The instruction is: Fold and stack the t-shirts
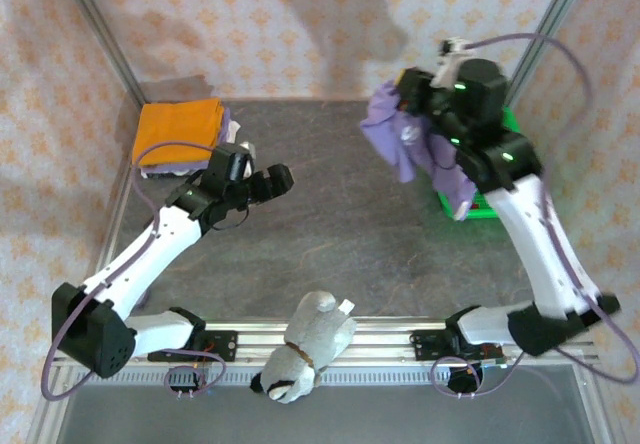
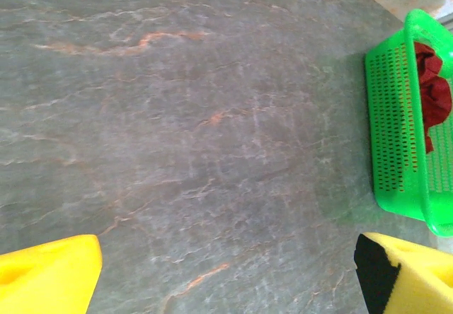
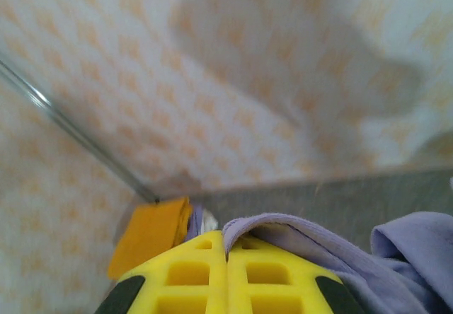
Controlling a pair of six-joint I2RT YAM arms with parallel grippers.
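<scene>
R gripper (image 3: 226,257) clamped tight on lavender tee (image 1: 398,139), held up nr basket (image 2: 396,116) (red tee (image 2: 433,88) inside); L gripper (image 2: 226,275) wide open, empty.

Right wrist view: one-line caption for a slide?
Right gripper shut on the lavender t-shirt, with the folded orange t-shirt in the table's far corner.
</scene>
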